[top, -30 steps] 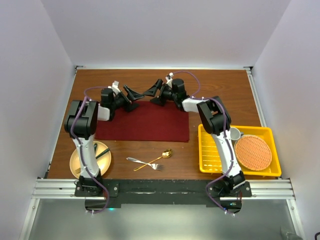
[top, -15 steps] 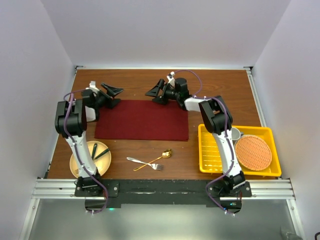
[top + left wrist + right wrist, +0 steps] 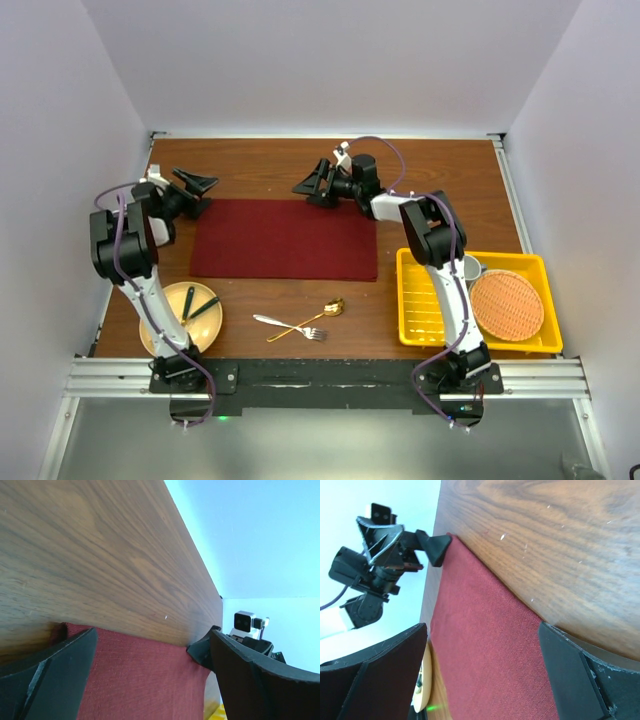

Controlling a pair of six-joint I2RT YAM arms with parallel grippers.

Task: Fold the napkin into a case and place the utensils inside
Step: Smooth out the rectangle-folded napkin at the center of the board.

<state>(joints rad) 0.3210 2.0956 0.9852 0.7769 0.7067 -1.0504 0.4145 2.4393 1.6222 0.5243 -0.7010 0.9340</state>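
The maroon napkin (image 3: 285, 238) lies flat as a wide rectangle in the middle of the table. My left gripper (image 3: 203, 188) is open at its far left corner, low over the wood; in the left wrist view the cloth (image 3: 145, 680) fills the gap between the open fingers of my left gripper (image 3: 150, 665). My right gripper (image 3: 308, 182) is open just beyond the far edge, right of centre; the right wrist view has the cloth (image 3: 490, 650) under my open right gripper (image 3: 480, 675). A silver fork (image 3: 275, 322) and a gold spoon (image 3: 318, 314) lie crossed near the front edge.
A tan plate (image 3: 160, 325) with green-handled cutlery sits at the front left, beside the left arm's base. A yellow tray (image 3: 430, 300) at the right holds a round orange woven mat (image 3: 507, 304) and a cup (image 3: 470, 268). White walls enclose the table.
My left arm has swung left along the napkin's far edge, from near its middle to the far left corner. The right gripper has barely shifted. Both stayed open.
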